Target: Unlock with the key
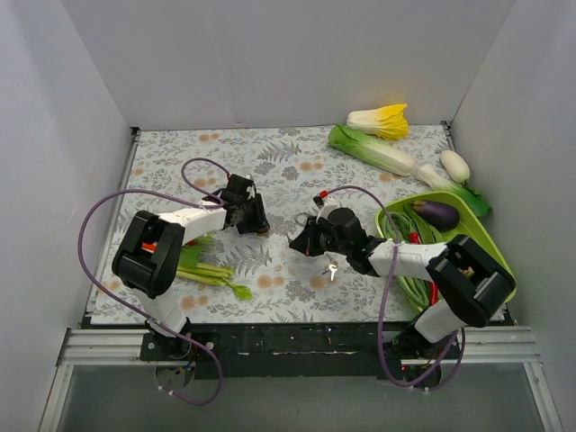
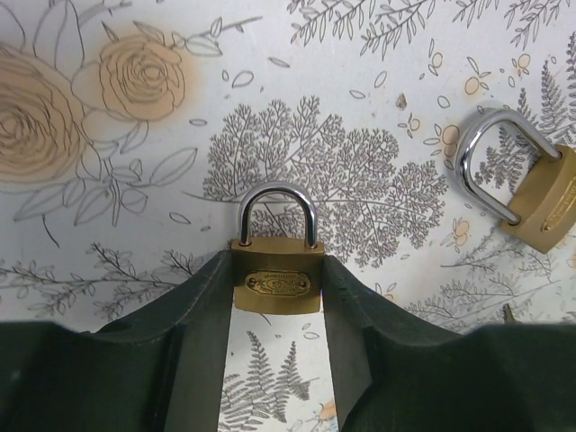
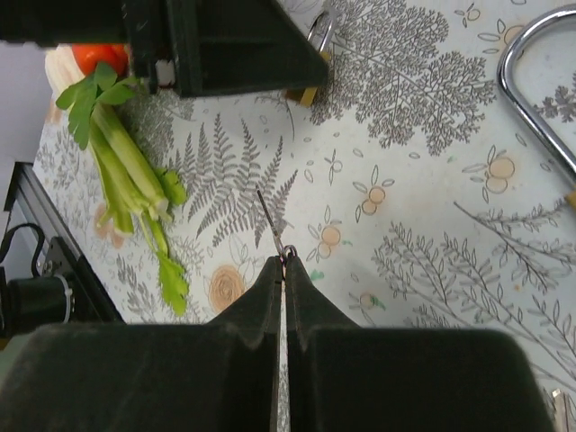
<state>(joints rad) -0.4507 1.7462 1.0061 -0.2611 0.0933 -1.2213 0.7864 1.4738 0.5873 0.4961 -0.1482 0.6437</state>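
Observation:
My left gripper [image 1: 256,223] is shut on a small brass padlock [image 2: 276,279], gripping its body by both sides, with the silver shackle pointing away; it rests on or just above the floral cloth. A second brass padlock [image 2: 540,198] lies on the cloth to its right, and its large shackle [image 3: 540,99] shows in the right wrist view. My right gripper [image 3: 284,261] is shut on the key [image 3: 272,227], whose thin blade sticks out past the fingertips toward the left gripper. Spare keys lie on the cloth near my right gripper [image 1: 297,241].
Celery stalks [image 1: 209,270] lie near the left arm. A green tray [image 1: 490,243] with an eggplant [image 1: 438,213] stands at the right. A cabbage [image 1: 371,148], a yellow-white vegetable [image 1: 380,119] and a white radish [image 1: 454,165] lie at the back right. White walls surround the table.

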